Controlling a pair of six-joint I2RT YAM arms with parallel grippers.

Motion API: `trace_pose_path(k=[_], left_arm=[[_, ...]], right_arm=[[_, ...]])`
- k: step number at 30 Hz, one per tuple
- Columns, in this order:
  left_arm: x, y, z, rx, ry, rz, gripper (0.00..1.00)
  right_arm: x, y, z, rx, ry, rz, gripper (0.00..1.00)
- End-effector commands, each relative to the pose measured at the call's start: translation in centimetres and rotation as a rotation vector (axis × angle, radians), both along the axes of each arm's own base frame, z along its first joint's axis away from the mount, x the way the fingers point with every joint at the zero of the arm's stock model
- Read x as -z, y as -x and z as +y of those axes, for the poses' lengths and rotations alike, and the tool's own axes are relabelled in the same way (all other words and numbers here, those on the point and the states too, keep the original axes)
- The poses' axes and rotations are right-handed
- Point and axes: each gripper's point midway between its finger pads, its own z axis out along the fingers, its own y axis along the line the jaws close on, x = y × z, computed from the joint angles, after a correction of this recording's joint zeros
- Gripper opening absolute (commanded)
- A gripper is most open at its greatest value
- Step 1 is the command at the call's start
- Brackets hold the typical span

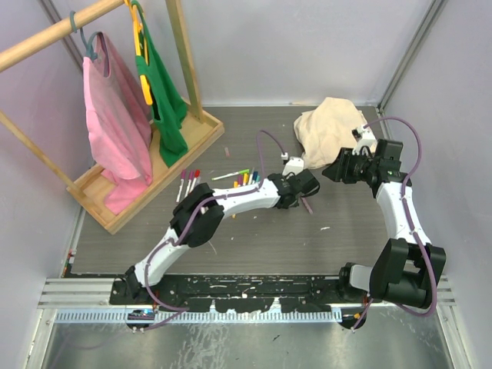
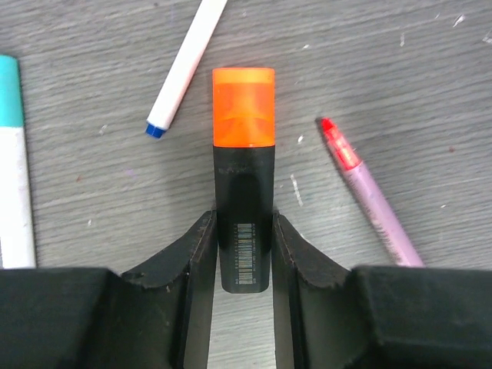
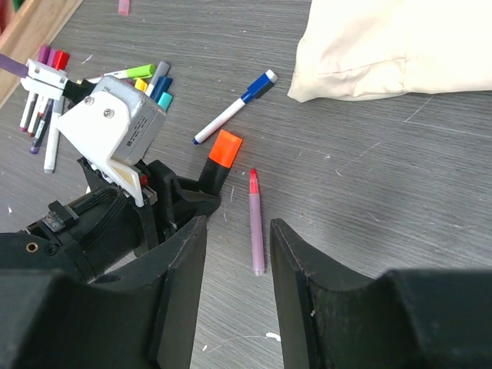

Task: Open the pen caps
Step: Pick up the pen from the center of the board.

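Observation:
My left gripper (image 2: 243, 224) is shut on a stubby black highlighter (image 2: 243, 196), which lies flat on the table with its orange cap (image 2: 243, 106) on and pointing away. In the right wrist view the same cap (image 3: 225, 147) sticks out of the left gripper (image 3: 178, 198). My right gripper (image 3: 238, 231) is open and empty, hovering just right of it over an uncapped lilac pen (image 3: 255, 231) with a red tip. Capped markers with green, yellow and blue pen caps (image 3: 151, 77) lie in a cluster behind, and more with red and pink caps (image 3: 52, 58) lie further left.
A white pen with a blue cap (image 3: 234, 108) lies beyond the highlighter. A teal-capped pen (image 2: 11, 92) lies to its left. A beige cloth (image 1: 327, 131) is bunched at the back right. A wooden clothes rack (image 1: 146, 165) with pink and green garments stands at the back left.

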Motion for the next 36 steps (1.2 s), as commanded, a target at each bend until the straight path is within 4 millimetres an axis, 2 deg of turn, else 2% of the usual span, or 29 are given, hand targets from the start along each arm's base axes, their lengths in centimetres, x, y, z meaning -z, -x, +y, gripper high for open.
trace_pose_path(k=[1, 4, 7, 13, 14, 16, 19, 22, 27, 29, 32, 36], left_arm=[[-2.4, 0.5, 1.3, 0.021, 0.011, -0.01, 0.15], [-4.4, 0.5, 1.5, 0.029, 0.059, -0.047, 0.05], [-6.6, 0.7, 1.9, 0.041, 0.113, -0.083, 0.0], [-10.3, 2.3, 2.4, 0.12, 0.274, -0.148, 0.0], [-11.6, 2.7, 2.4, 0.137, 0.326, -0.169, 0.0], [-11.8, 3.7, 2.5, 0.177, 0.412, -0.18, 0.0], [-14.6, 4.8, 1.7, 0.247, 0.601, -0.251, 0.0], [-17.4, 5.6, 1.8, 0.276, 0.777, -0.335, 0.0], [-19.4, 6.2, 2.7, 0.261, 0.927, -0.41, 0.0], [-19.5, 6.4, 3.0, 0.248, 0.956, -0.436, 0.0], [-20.6, 6.7, 3.1, 0.242, 0.989, -0.504, 0.0], [-21.2, 7.1, 3.1, 0.24, 0.947, -0.583, 0.0]], right_arm=[[-2.0, -0.1, 0.7, -0.04, -0.03, -0.08, 0.44], [-2.4, 0.3, 1.2, -0.074, -0.049, -0.096, 0.44], [-2.8, 0.8, 2.1, -0.125, -0.079, -0.11, 0.44], [-4.1, 2.3, 4.2, -0.25, -0.172, -0.152, 0.44], [-4.4, 2.6, 4.5, -0.27, -0.192, -0.161, 0.44], [-5.0, 3.2, 5.2, -0.307, -0.234, -0.18, 0.44], [-6.1, 4.0, 6.1, -0.352, -0.298, -0.214, 0.44], [-7.2, 4.8, 7.0, -0.376, -0.376, -0.255, 0.48], [-8.6, 6.1, 8.2, -0.395, -0.423, -0.334, 0.66], [-8.8, 6.4, 8.6, -0.403, -0.42, -0.349, 0.71], [-8.4, 6.5, 9.2, -0.399, -0.429, -0.335, 0.73], [-7.3, 5.8, 9.8, -0.365, -0.439, -0.277, 0.72]])
